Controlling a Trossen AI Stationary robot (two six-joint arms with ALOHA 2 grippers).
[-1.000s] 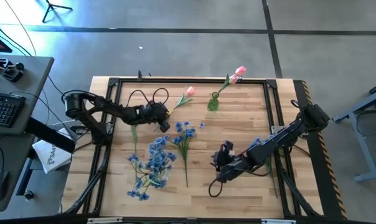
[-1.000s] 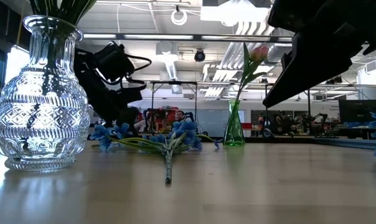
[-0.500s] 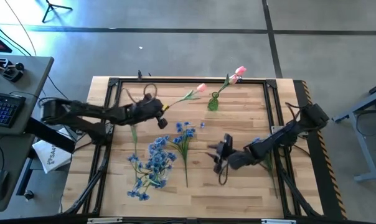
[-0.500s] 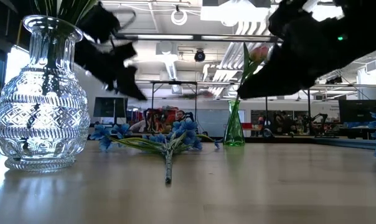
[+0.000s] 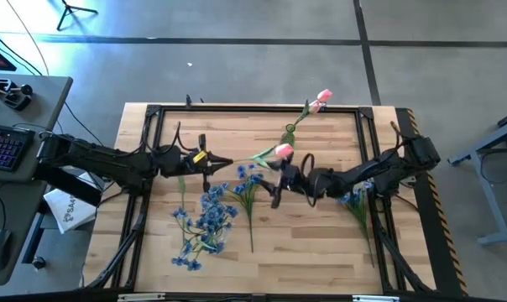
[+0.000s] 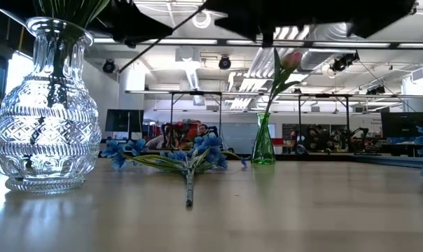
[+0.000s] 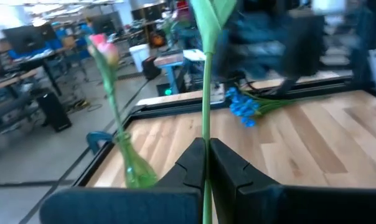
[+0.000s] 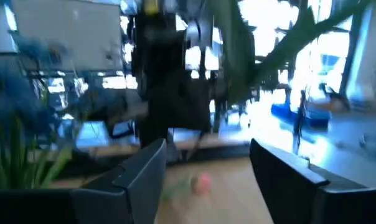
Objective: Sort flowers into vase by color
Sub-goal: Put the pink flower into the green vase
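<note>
My left gripper is shut on a pink tulip; its green stem runs toward the table's right to the pink head. My right gripper stands open just near of that head, and nothing shows between its fingers. A small green vase at the far edge holds another pink tulip. Blue flowers lie flat on the table. A clear cut-glass vase stands near the front left with green stems in its neck. My left gripper pinches the tulip's stem between its two fingers, at the stem's lower part. The fingers come level from the table's left, and the stem runs on ahead, roughly in line with them. The tulip is lifted clear of the table.
More blue flowers lie at the right and cluster at the front left. A black frame runs round the wooden top. Bare wood lies along the near edge.
My left gripper has risen and drawn back toward the table's left, tipping up to level, and has lifted the pink tulip off the table; the head has swung toward the middle. My right gripper has risen and gone toward the far left, up to the tulip head.
</note>
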